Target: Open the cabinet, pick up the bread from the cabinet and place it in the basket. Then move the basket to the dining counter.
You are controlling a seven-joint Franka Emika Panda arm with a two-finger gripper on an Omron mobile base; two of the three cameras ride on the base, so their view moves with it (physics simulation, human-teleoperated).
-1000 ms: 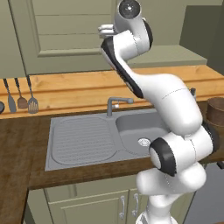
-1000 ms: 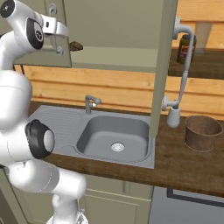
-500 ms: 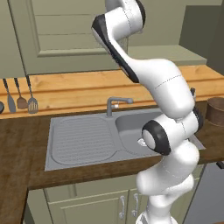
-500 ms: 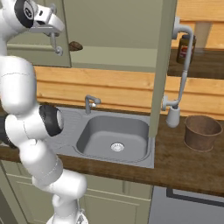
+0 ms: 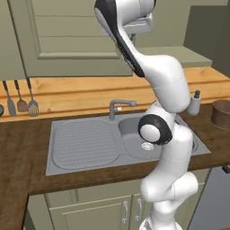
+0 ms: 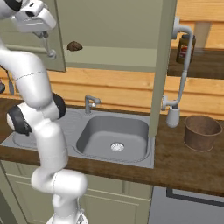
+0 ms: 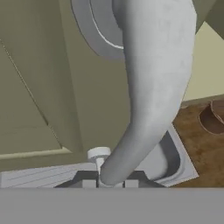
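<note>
The sage-green cabinet (image 6: 109,26) stands open. Its left door (image 5: 58,40) is swung out and its right door (image 6: 162,65) shows edge-on. The small dark bread (image 6: 75,46) lies on the shelf inside, to the right of my gripper (image 6: 43,35), which is high at the left door. In the hand view the door's curved silver handle (image 7: 153,87) runs down between the fingertips, and the gripper (image 7: 109,183) is shut on its lower end. The brown woven basket (image 6: 202,132) stands on the worktop at the far right, also (image 5: 221,114). The dining counter is out of view.
A grey steel sink (image 6: 113,135) with a tap (image 6: 89,103) is set in the dark wood worktop below the cabinet. A white soap bottle (image 5: 194,102) stands near the basket. Utensils (image 5: 20,99) hang at the left. A dark jar with a label (image 6: 186,48) sits on a shelf at the right.
My hand has risen and shifted a little left along the left door, and the arm's elbow has swung round. The left door has swung a little further open; the right door, bread and basket have stayed put.
</note>
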